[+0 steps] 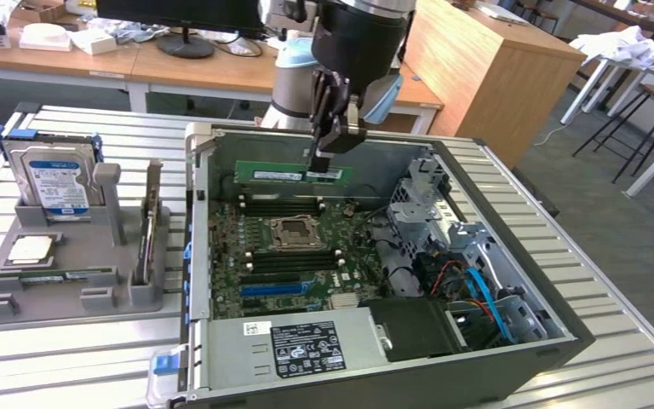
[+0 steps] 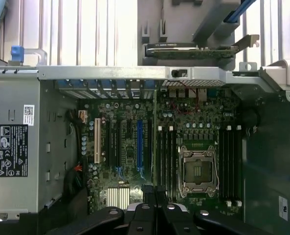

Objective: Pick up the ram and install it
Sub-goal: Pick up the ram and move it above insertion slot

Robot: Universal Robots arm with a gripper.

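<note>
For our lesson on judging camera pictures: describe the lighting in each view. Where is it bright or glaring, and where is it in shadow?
Exterior view: even room light; the table slats shine pale, the ram in the gripper is well lit, the computer case is slightly shadowed only in the drive bays. Wrist view: the table slats glare almost white, while the motherboard looks dim.

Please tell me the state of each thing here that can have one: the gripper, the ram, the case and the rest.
gripper: shut on the ram.
ram: held level above the motherboard, not seated in a slot.
computer case: lying on its side, open.
CPU socket: exposed, no cooler on it.
hard drive: upright in the gray holder.
</note>
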